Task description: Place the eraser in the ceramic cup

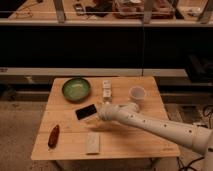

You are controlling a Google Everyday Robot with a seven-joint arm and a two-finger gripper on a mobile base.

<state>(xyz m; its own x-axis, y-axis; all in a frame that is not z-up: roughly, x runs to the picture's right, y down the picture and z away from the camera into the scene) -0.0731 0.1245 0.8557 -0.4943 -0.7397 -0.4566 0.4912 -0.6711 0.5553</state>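
The eraser (86, 111), a flat black slab, lies on the wooden table (130, 142) a little left of centre. The ceramic cup (137, 93), small and white, stands upright at the table's back right. My gripper (98, 114) is at the end of the white arm that reaches in from the lower right. It sits low over the table, right at the eraser's right end.
A green bowl (76, 88) stands at the back left. A small white packet (106, 89) lies behind the gripper. A pale beige block (92, 142) lies near the front edge and a red elongated object (53, 135) at the front left. Dark shelving runs behind the table.
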